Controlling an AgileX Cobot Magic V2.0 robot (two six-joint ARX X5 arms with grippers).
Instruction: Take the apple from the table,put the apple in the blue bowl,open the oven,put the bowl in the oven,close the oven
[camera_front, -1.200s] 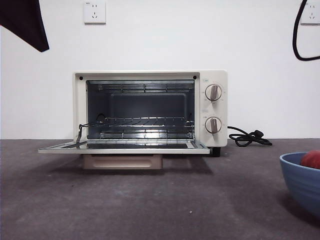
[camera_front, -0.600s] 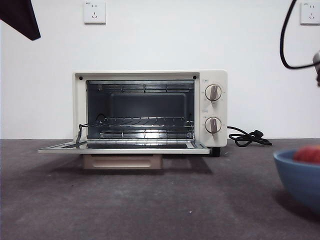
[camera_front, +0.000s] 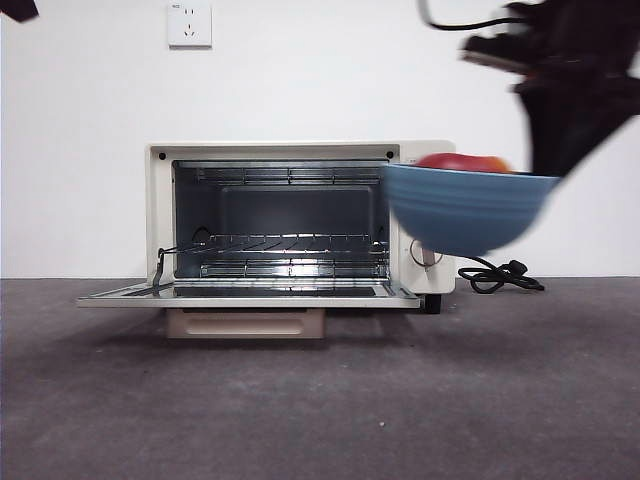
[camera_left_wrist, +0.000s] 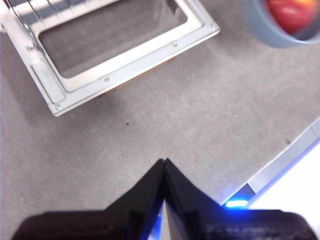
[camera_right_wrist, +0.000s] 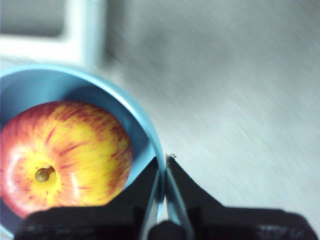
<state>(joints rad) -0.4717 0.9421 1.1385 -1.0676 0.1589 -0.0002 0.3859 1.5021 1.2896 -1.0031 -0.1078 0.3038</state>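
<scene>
The blue bowl (camera_front: 468, 208) hangs in the air in front of the oven's knob panel, with the red-and-yellow apple (camera_front: 462, 162) lying inside it. My right gripper (camera_right_wrist: 164, 170) is shut on the blue bowl's (camera_right_wrist: 60, 82) rim, next to the apple (camera_right_wrist: 62, 152); in the front view its dark arm (camera_front: 570, 75) comes down from the upper right. The cream oven (camera_front: 300, 215) stands with its door (camera_front: 245, 294) folded down flat and its wire rack showing. My left gripper (camera_left_wrist: 164, 167) is shut on nothing, high above the table near the oven door (camera_left_wrist: 115, 60).
A black power cord (camera_front: 497, 276) lies on the table right of the oven. Wall sockets (camera_front: 189, 23) sit on the white wall behind. The table's pale front edge (camera_left_wrist: 280, 165) shows in the left wrist view.
The bowl with the apple has been lifted off the table at the right and carried up and left to the oven's front. The left arm drew back toward the top left corner.
</scene>
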